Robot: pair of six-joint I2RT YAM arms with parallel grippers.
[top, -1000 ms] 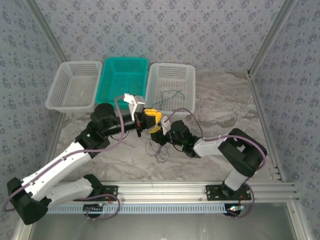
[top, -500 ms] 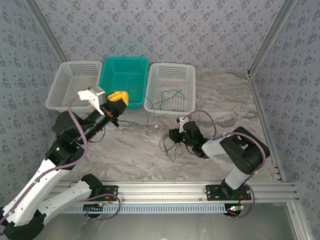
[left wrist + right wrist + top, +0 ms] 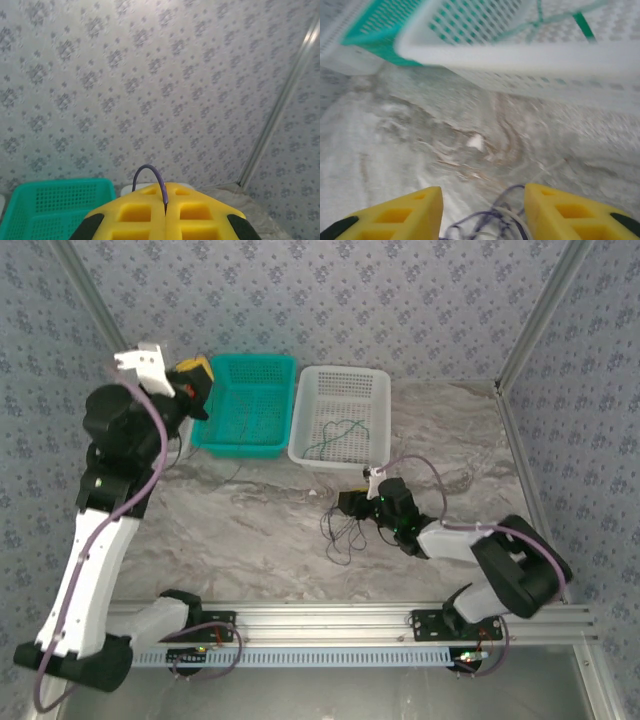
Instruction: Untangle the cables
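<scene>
1. Left tool (image 3: 196, 375) is hanging raised, well to the left of the white basket (image 3: 347, 371), past the far-left corner of the teal basket (image 3: 250, 360) that is sitting just beside it.
2. In the left wrist view, its yellow fingers (image 3: 135, 212) are pressing together and pinching a thin purple strand (image 3: 147, 167), which is arching up out of the seam between them.
3. Right tool (image 3: 345, 505) is sitting low over the table (image 3: 230, 530), just in front of the white basket's near wall.
4. In the right wrist view, its jaws are standing apart, not clamping anything. A loose bunch of dark and pale cables (image 3: 492, 217) is lying on the marble between the two fingers.
5. In the top view, that bunch (image 3: 340, 532) is lying on the table in front of the white basket, touching the right tool.
6. A green cable (image 3: 340, 430) is lying curled inside the white basket.
</scene>
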